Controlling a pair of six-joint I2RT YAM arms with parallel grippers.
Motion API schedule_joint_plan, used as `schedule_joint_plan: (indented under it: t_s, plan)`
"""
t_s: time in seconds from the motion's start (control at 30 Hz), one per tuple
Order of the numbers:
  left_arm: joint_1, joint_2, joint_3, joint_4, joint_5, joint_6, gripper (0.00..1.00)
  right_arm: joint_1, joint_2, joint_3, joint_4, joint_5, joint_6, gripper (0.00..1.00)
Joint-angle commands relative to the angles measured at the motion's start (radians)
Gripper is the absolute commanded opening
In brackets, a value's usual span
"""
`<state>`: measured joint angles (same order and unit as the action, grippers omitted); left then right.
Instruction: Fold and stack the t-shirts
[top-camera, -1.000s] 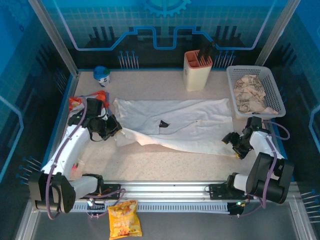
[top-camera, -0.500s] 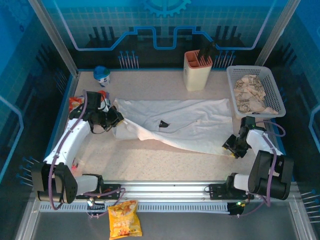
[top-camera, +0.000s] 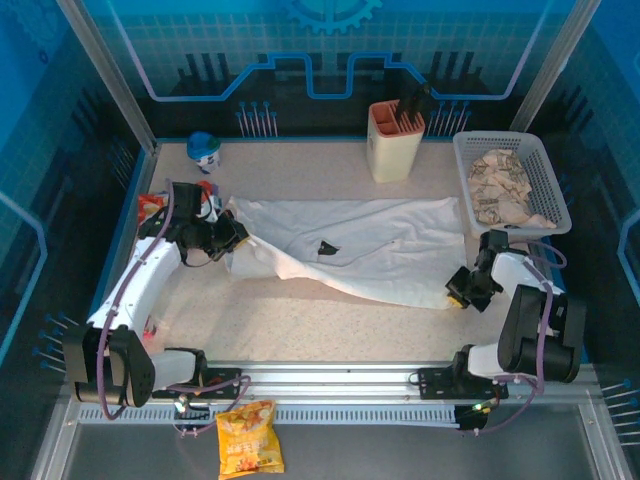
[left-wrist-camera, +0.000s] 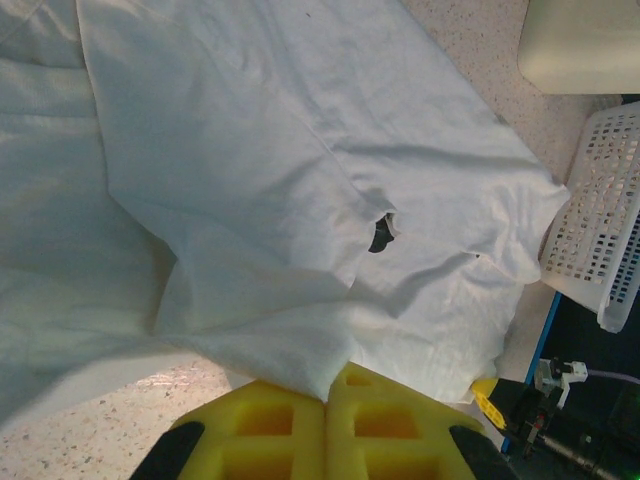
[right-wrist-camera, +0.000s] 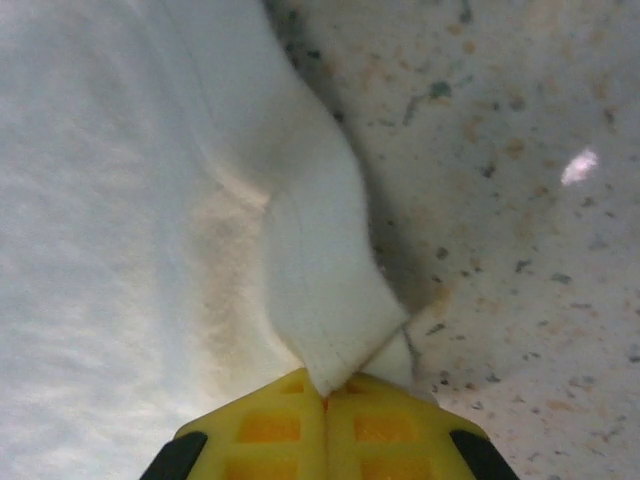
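Your left gripper (left-wrist-camera: 327, 398) is clamped shut on the left edge of the white t-shirt (top-camera: 350, 240), its yellow pads (left-wrist-camera: 270, 430) meeting with the cloth pinched between them. Your right gripper (right-wrist-camera: 325, 392) is likewise closed, on a small fold at the shirt's near right corner. From both claws the shirt lies inward and toward the far side. Its long axis runs left to right across the table (top-camera: 330, 330), so each arm holds the end nearer to it and neither has to reach across. The near edge slants between the two pinches, sitting closer to you on the right than on the left. The small dark mark (top-camera: 327, 247) sits about midway along the cloth, where the top layer is already turned over. I judge the coming move to be a fold carried away from you, so match the two ends or the crease will skew. The speckled table looks flat and bare in front of the shirt, which gives you room there. The far side is tighter. A cream knife block (top-camera: 393, 150) stands just behind the far edge, and a white mesh basket (top-camera: 553, 190) of crumpled pale cloth (top-camera: 500, 185) sits just beside the far right corner. A blue-capped container (top-camera: 204, 150) and some orange objects (top-camera: 150, 205) lie near your left arm.
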<state>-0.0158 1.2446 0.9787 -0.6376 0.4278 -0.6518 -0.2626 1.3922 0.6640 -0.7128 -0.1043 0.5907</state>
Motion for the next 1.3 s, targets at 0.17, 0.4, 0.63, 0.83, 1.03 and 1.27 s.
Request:
schedule_joint_plan:
  t_s: [0.17,0.4,0.63,0.83,1.03,1.27]
  plan:
    - [0.008,-0.022,-0.008,0.002,0.026,0.014,0.0,0.011,-0.002,0.109,-0.033,-0.021,-0.048,0.0]
    - [0.008,0.019,0.049,-0.022,0.007,0.036,0.0,0.01,0.082,0.268,-0.052,-0.047,-0.094,0.02]
    - [0.013,0.097,0.077,-0.012,-0.012,0.053,0.0,0.021,0.19,0.373,-0.048,-0.128,-0.137,0.35]
    - [0.014,0.13,0.069,-0.005,-0.016,0.063,0.0,0.02,0.068,0.26,-0.002,-0.073,-0.136,0.71]
    - [0.014,0.119,0.052,-0.01,-0.013,0.072,0.0,0.013,0.039,0.181,0.077,-0.006,-0.089,0.57]
    - [0.014,0.085,0.013,0.005,-0.003,0.057,0.0,0.019,0.116,0.209,0.133,0.056,-0.078,0.48]
